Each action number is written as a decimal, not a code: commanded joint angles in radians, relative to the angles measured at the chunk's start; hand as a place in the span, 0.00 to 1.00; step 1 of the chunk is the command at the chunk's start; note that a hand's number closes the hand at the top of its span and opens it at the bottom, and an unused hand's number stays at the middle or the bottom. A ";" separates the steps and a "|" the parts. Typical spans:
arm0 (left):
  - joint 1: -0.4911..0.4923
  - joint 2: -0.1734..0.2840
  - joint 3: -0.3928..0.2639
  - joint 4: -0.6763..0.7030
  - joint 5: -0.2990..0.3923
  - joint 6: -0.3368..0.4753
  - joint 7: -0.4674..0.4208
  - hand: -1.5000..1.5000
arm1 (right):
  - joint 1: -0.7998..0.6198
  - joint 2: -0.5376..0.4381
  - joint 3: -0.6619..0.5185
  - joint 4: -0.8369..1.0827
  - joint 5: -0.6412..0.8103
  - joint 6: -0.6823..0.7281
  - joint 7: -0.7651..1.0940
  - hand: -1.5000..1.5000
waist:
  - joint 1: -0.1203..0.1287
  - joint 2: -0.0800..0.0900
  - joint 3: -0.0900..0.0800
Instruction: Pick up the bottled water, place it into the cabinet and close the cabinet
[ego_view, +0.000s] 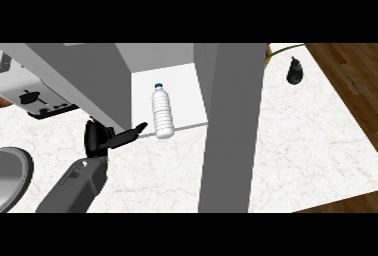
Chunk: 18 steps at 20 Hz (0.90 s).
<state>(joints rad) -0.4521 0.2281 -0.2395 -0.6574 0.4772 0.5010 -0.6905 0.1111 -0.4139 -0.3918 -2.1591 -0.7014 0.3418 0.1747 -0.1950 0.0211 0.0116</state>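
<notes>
At the far left a toaster (40, 102) stands on the counter (310, 150), and a metal bowl's rim (22, 170) shows at the left edge. Next comes the left hand (103, 136), fingers straight and spread, holding nothing, its tips up against the near edge of the left cabinet door (81, 75). Just right of that hand stands the water bottle (162, 111), inside the open cabinet (177, 95) on its white floor, its base close to the front lip. The bottle is upright: its long axis runs base-near to cap-far in this steep view, blue cap pointing up. The left hand is the nearer one; the right hand is out of view. Further right hangs the right door (229, 125), swung wide open. An eggplant (294, 71) lies far right.
</notes>
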 joint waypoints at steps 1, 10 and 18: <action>-0.257 -0.122 -0.031 -0.029 -0.005 -0.032 0.045 1.00 | -0.007 -0.009 0.003 0.001 0.007 0.004 0.005 0.00 | -0.025 0.008 -0.016; -0.245 -0.184 -0.013 -0.029 0.036 -0.082 0.003 1.00 | 0.017 -0.019 -0.022 -0.004 0.016 0.022 0.001 0.00 | 0.027 -0.008 -0.015; -0.203 -0.220 -0.027 -0.028 0.071 -0.205 -0.013 1.00 | 0.042 -0.029 -0.030 -0.043 0.012 0.030 0.019 0.00 | 0.077 -0.015 -0.015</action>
<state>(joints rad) -0.4776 0.1497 -0.2213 -0.6139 0.5385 0.3794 -0.7159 0.1442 -0.4307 -0.4132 -2.1911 -0.6855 0.3622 0.1853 -0.1051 0.0062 0.0048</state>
